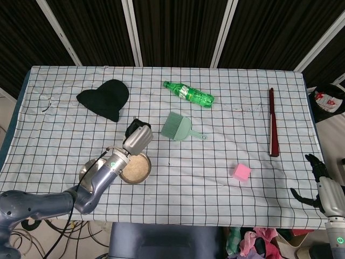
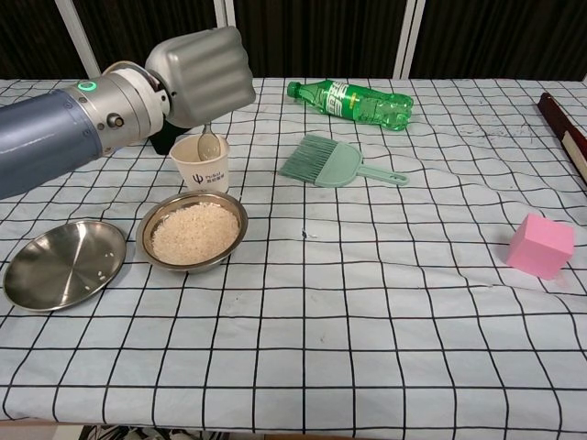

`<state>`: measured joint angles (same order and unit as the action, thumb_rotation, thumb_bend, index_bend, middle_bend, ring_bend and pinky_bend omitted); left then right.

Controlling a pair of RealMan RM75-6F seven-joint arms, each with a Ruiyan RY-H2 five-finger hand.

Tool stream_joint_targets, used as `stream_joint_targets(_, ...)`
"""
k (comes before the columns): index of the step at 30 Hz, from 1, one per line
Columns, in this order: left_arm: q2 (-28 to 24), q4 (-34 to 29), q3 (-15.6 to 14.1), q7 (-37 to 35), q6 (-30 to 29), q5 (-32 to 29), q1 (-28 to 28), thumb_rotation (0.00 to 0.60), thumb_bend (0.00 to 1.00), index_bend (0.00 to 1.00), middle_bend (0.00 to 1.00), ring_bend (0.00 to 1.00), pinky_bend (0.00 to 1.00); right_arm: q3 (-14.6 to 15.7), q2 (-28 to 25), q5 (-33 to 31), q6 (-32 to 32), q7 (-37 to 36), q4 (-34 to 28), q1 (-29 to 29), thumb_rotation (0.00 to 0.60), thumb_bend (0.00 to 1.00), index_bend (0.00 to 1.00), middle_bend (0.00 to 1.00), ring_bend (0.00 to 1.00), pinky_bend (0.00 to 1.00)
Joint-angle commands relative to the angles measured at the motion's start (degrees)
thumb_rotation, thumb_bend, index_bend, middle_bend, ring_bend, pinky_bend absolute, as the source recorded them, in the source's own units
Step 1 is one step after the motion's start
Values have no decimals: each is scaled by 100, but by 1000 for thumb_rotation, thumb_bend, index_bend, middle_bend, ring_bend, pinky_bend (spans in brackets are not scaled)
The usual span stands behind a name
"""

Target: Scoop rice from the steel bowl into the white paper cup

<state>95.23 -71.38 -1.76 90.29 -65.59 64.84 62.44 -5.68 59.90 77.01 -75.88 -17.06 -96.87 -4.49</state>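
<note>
I can read almost no text here. The white paper cup point(image 2: 203, 165) carries a small dark logo with a line of print beneath it, too small for me to read. The green bottle point(image 2: 351, 101) bears a label with white markings, likewise illegible to me in either view.
</note>
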Motion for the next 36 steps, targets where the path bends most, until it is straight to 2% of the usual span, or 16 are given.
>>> stream_joint_targets(1,-31,-44,22,37,-26,21,-31,600,524,787,1000,1000,1000,-2,-2,-4,2,-1,-2,-1,600,215,0,0,0,207)
stream_joint_targets(20,-241,-339,136,112,-116,146,-260,600,523,787,1000,1000,1000,2,15,21,-36,39,-13,9,600,216,0,0,0,207)
stream_joint_targets(36,-426,-598,356,106,-295,-30,-470,600,523,787,1000,1000,1000,10,24,37,-44,57,-25,11,600,216,0,0,0,207)
